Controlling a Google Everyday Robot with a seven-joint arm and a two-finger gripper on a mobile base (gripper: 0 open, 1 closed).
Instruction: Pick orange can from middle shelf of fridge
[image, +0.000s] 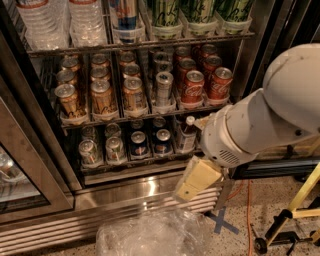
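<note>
Camera view puts us in the approach step, with nothing grasped yet. Up and left of the hand (200, 184), orange cans fill the left lanes of the middle shelf (150, 116) of the fridge (125, 192). The front orange can (133, 93) of the third lane is the one closest to the hand. Right of those lanes, above the hand, stand a silver can (163, 87) and red cans (194, 86), which a careless sweep could knock. The hand itself hangs low, before the steel base and under the bottom rack (140, 165). It is spread, not pressed together. Next, we judge, it must rise, swing left to the can's height, then go straight in. Below the hand lies a plastic bag (150, 235), and to its right stands a yellow stand (300, 200).
</note>
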